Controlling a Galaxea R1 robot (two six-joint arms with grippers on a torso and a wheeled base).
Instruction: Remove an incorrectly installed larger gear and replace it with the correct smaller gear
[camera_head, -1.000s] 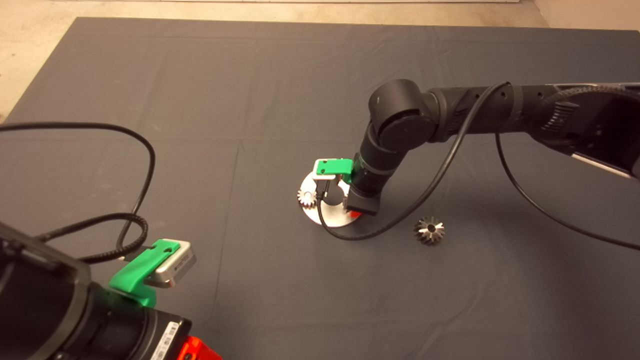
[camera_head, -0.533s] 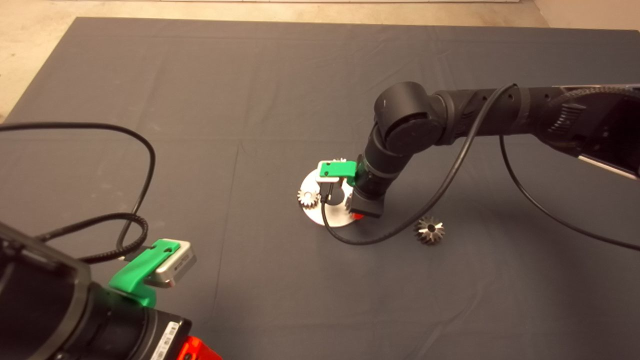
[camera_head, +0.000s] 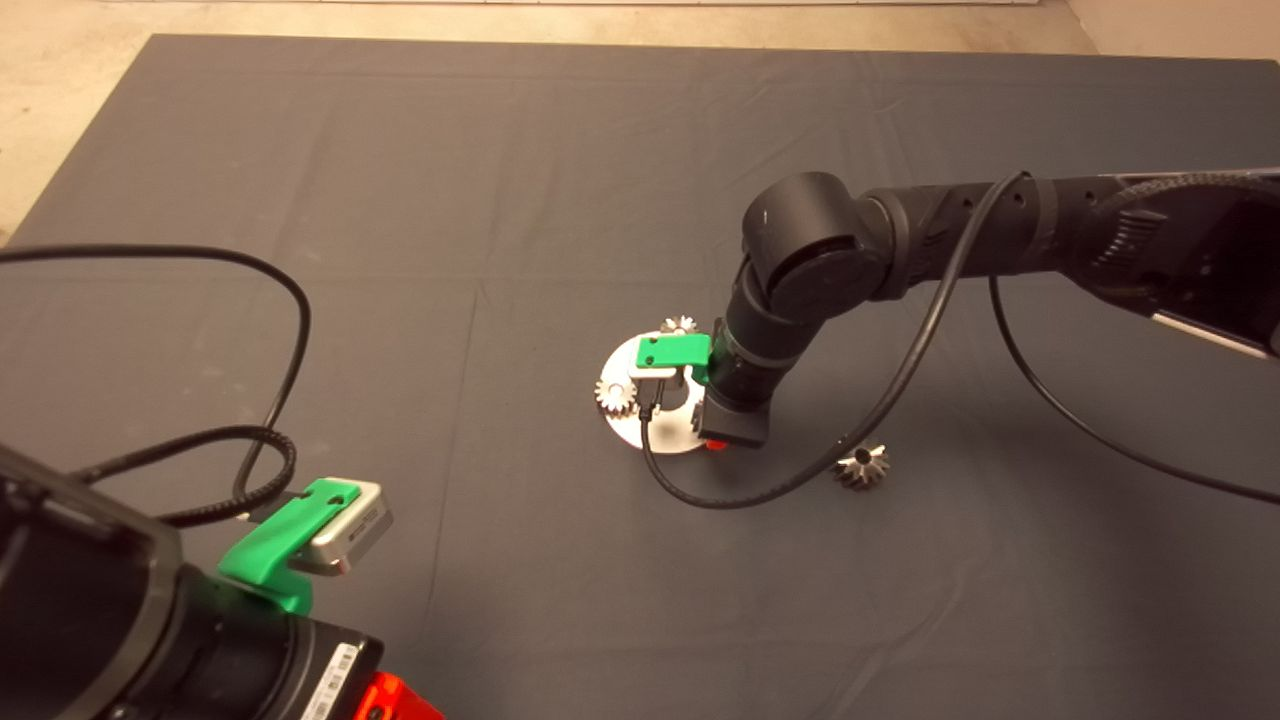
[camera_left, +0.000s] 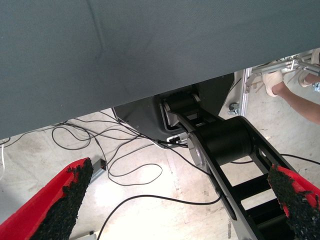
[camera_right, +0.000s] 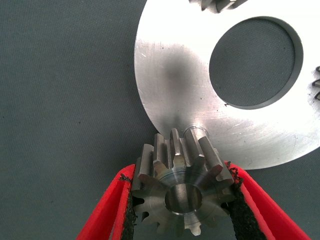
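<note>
Small gear (camera_right: 181, 192) sits clamped in my right pincer (camera_right: 182, 200), now drawn back a little at the plate (camera_right: 170, 75) rim, just short of its peg (camera_right: 196, 129). Larger gear (camera_head: 862, 467) lies aside on the mat. Left pincer (camera_left: 175, 205) waits open.
</note>
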